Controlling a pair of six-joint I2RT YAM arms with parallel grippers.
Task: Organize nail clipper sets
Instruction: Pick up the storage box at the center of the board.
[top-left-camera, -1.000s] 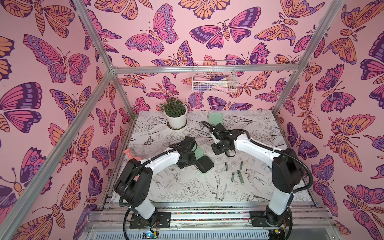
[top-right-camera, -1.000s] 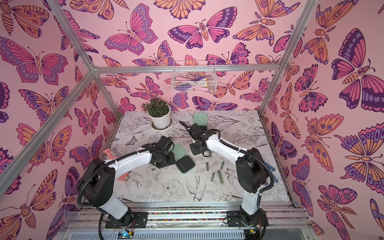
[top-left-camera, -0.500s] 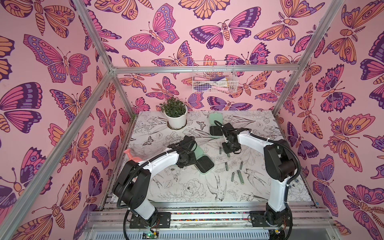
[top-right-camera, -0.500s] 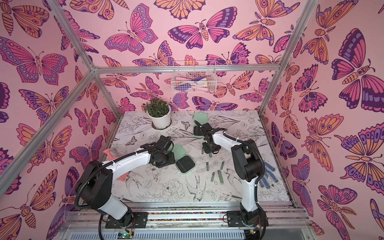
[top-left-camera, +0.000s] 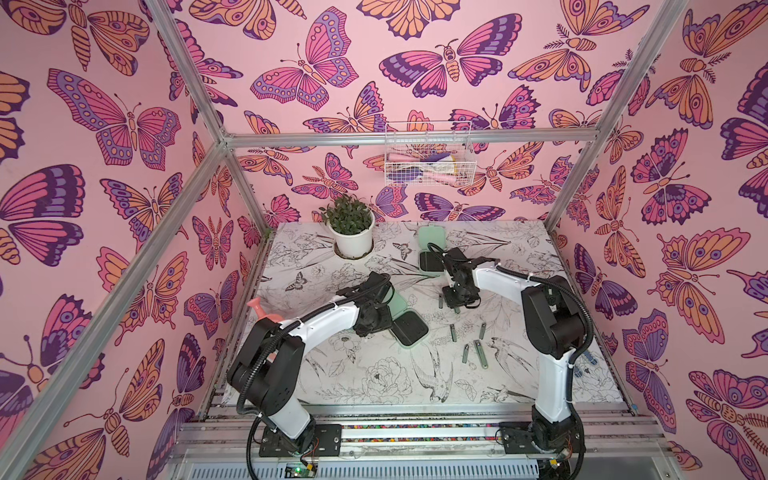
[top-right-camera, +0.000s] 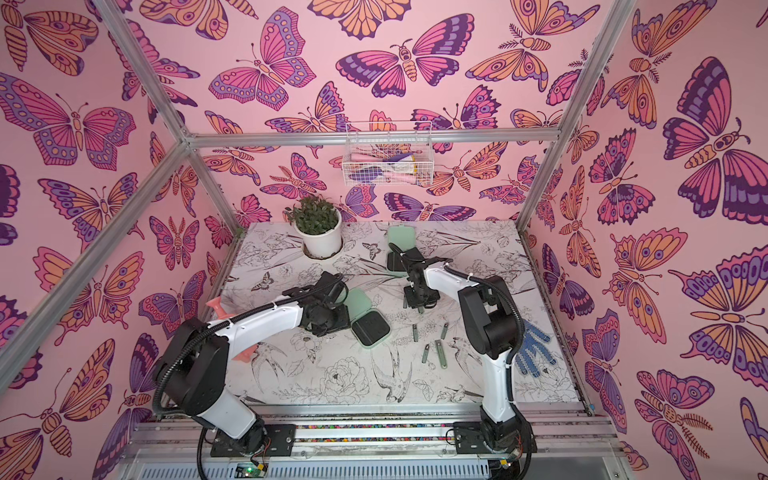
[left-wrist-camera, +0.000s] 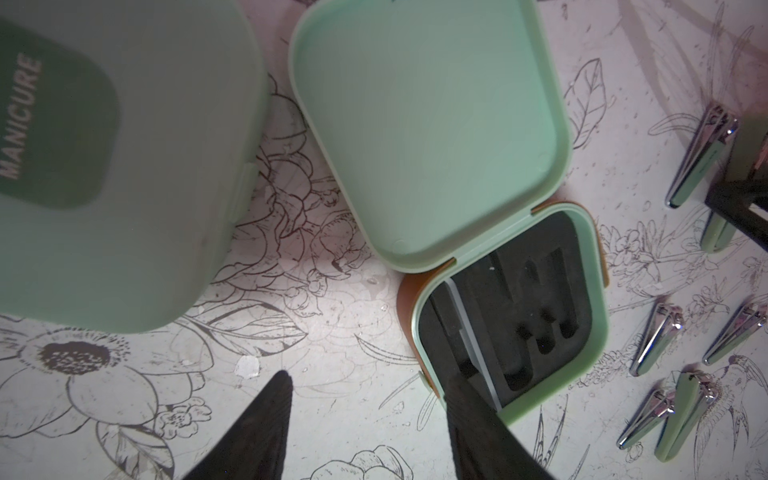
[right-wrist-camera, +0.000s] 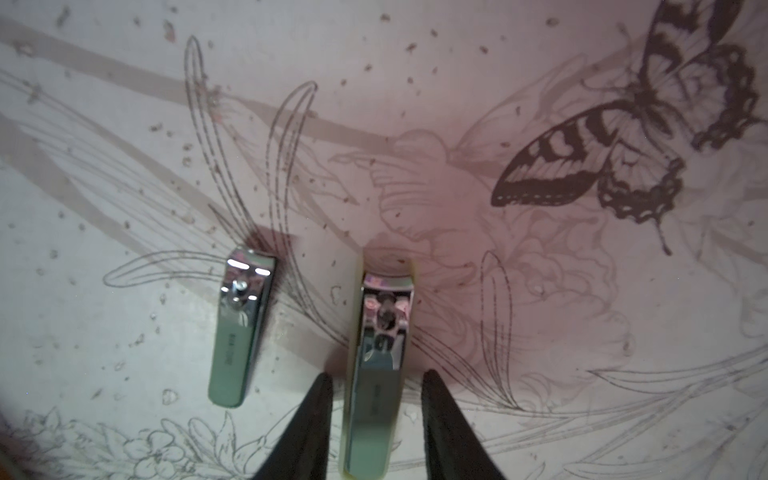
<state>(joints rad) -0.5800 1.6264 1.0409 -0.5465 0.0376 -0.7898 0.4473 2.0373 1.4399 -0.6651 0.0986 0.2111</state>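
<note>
In the left wrist view a closed mint-green case (left-wrist-camera: 104, 166) marked MANICURE lies beside an open case with its lid (left-wrist-camera: 428, 124) flat and its black slotted base (left-wrist-camera: 511, 316) showing. My left gripper (left-wrist-camera: 367, 376) is open, one finger over that base's corner and the other over bare table. A second open case (top-left-camera: 430, 262) lies at the back. My right gripper (right-wrist-camera: 378, 376) is open and straddles a clipper (right-wrist-camera: 384, 316) lying on the table, with a gap on each side. Another clipper (right-wrist-camera: 241, 328) lies next to it. Several more clippers (top-left-camera: 473, 345) lie toward the front.
A potted plant (top-left-camera: 353, 232) stands at the back left. A pink watering can (top-left-camera: 259, 309) lies behind the left arm, and a blue dotted glove (top-right-camera: 536, 349) lies by the right arm. A wire basket (top-left-camera: 428, 164) hangs on the back wall.
My right gripper has moved from beside the back case to the two clippers and now sits low over one of them. The left arm has not moved.
</note>
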